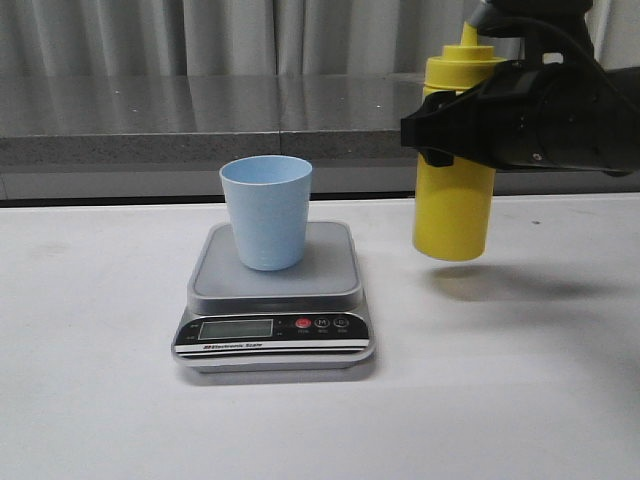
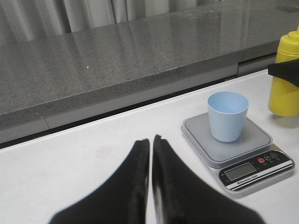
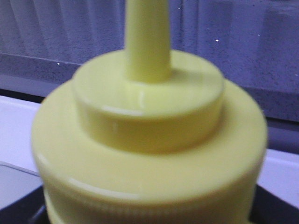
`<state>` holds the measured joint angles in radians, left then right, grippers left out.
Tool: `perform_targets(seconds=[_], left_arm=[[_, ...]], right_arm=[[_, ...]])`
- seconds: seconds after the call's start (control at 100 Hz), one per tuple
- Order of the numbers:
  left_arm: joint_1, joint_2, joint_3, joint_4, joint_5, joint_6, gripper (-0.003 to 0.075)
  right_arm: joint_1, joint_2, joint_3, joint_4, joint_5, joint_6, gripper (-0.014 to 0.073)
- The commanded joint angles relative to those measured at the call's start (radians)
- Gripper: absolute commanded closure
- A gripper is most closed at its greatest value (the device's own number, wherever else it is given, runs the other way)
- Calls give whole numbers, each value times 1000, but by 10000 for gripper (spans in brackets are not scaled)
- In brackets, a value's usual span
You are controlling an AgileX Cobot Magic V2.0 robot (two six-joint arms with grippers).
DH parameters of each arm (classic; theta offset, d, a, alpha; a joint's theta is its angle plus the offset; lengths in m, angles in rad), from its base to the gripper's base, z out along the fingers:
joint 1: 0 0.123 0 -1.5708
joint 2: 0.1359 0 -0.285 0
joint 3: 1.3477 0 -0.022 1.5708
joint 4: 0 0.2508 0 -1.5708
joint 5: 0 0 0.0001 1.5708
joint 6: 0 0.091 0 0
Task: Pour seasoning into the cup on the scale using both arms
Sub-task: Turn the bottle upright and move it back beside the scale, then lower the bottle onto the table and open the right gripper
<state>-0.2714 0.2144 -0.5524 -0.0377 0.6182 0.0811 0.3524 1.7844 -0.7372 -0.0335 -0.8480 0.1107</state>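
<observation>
The yellow seasoning bottle (image 1: 455,210) hangs upright a little above the table, right of the scale, with its shadow below it. My right gripper (image 1: 440,125) is shut on its upper body just under the cap. The right wrist view is filled by the bottle's cap and nozzle (image 3: 148,42). The pale blue cup (image 1: 266,212) stands upright on the platform of the scale (image 1: 325,268). My left gripper (image 2: 152,140) is shut and empty over bare table, left of the scale (image 2: 247,170) and the cup (image 2: 227,115). It is out of the front view.
A grey stone ledge (image 1: 200,130) with curtains behind runs along the back of the white table (image 1: 100,400). The scale's black front panel with display and buttons (image 1: 275,328) faces the front edge.
</observation>
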Motion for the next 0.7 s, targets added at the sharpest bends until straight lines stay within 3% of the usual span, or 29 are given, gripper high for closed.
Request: perform_targets(seconds=[0.0, 0.35, 0.45, 0.56, 0.69], left_arm=[[2, 10, -26, -3, -73, -10, 710], [2, 10, -26, -3, -73, -10, 710], [2, 10, -26, -3, -73, -10, 710], [2, 10, -26, -3, -73, -10, 710], [2, 10, -26, -3, -73, -10, 710]], right_arm=[[-14, -11, -21, 2, -147, 46, 527], [-25, 72, -21, -7, -194, 48, 522], [-25, 85, -21, -11, -190, 48, 480], [-25, 92, -21, -11, -187, 48, 335], [-25, 92, -21, -12, -188, 48, 27]])
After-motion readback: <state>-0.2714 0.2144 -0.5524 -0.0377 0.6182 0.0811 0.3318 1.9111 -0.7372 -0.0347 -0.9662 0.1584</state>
